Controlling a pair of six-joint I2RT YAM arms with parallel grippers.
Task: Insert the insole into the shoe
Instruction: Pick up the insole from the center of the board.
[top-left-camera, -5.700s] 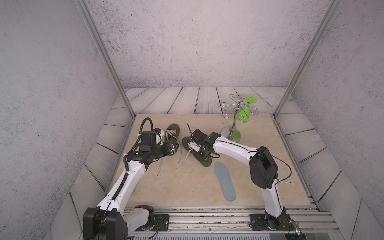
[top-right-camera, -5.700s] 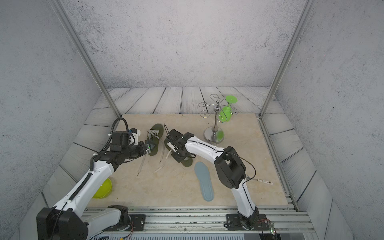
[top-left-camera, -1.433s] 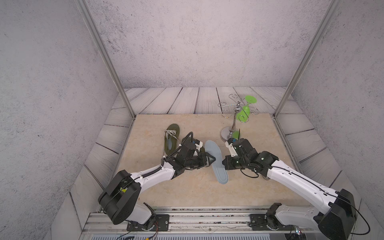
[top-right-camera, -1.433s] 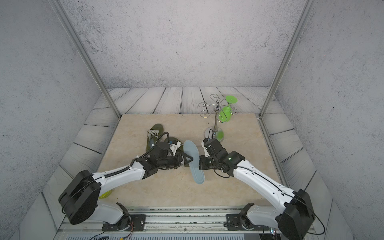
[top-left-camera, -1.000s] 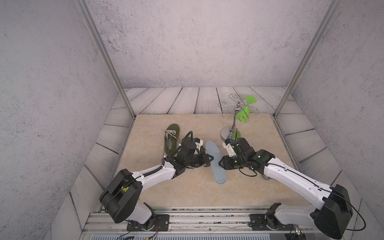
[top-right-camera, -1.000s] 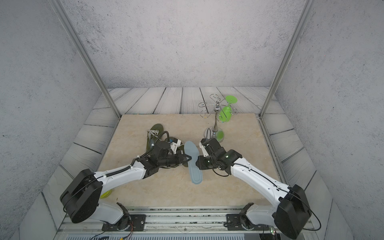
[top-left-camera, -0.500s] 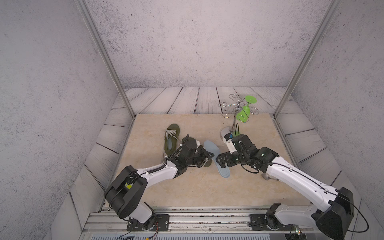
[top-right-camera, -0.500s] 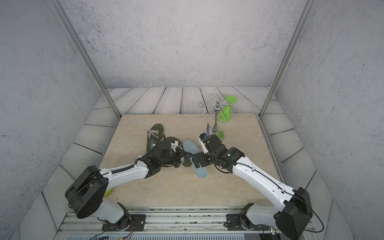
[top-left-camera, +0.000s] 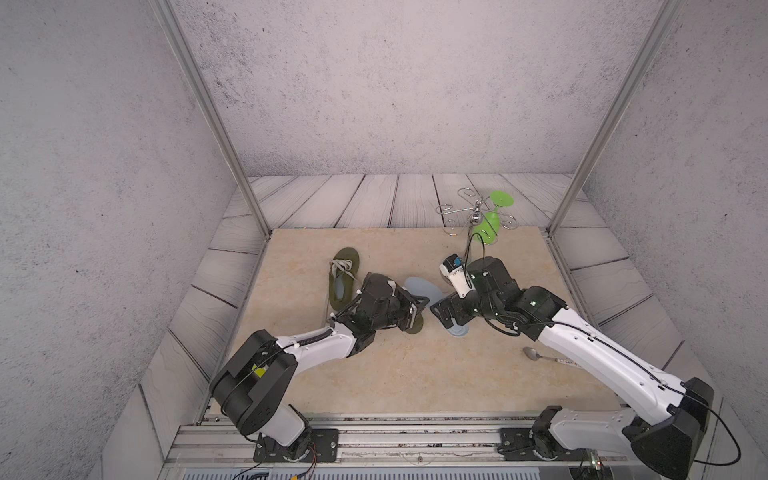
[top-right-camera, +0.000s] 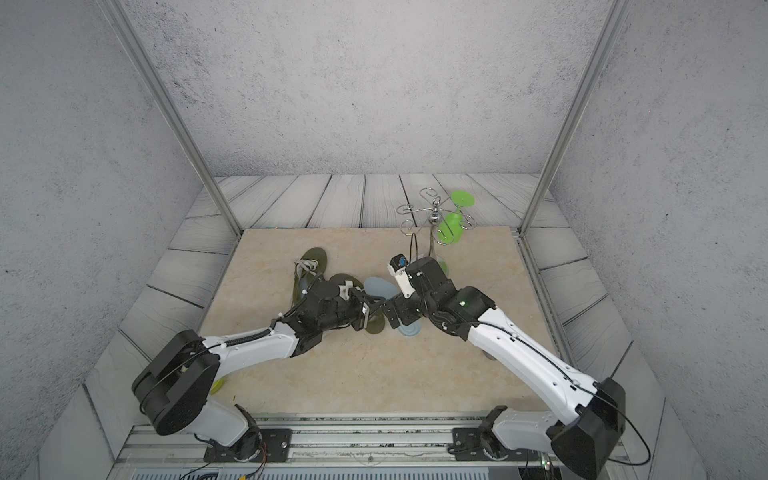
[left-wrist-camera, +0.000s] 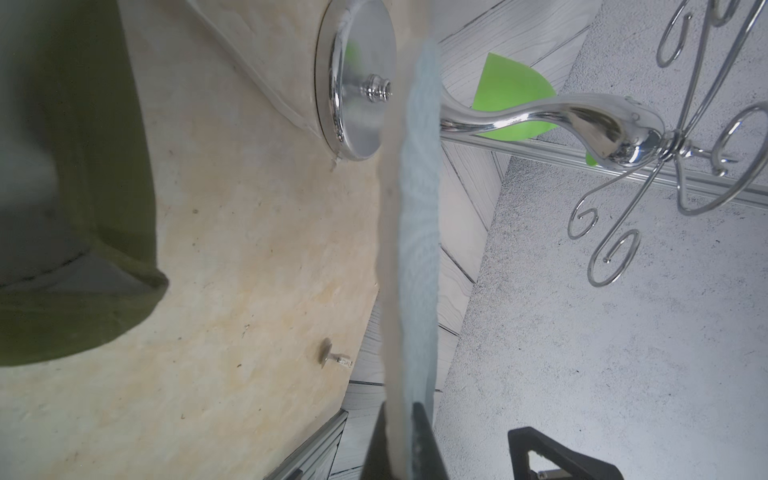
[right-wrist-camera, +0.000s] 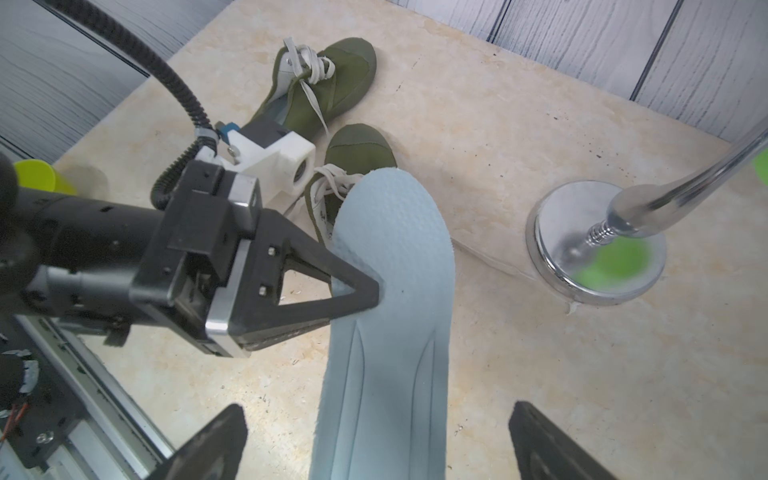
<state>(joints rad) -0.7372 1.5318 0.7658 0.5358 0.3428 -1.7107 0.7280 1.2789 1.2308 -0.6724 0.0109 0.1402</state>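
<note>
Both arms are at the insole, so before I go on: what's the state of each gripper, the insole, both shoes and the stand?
left gripper: shut on the side edge of the insole.
right gripper: open, jaws straddling the insole's heel end, not gripping.
insole: held, toe over the opening of the near shoe, not inside.
near shoe: on the table, laces loose.
far shoe: on the table, apart from both grippers.
stand: upright, green glass hanging.

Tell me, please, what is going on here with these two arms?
The left hand is pinching the pale blue insole by its edge. The right hand is open, its fingers either side of the insole's heel end without gripping. The insole's toe end is over the laces of the nearer olive shoe, not yet inside it. A second olive shoe lies beyond it.
</note>
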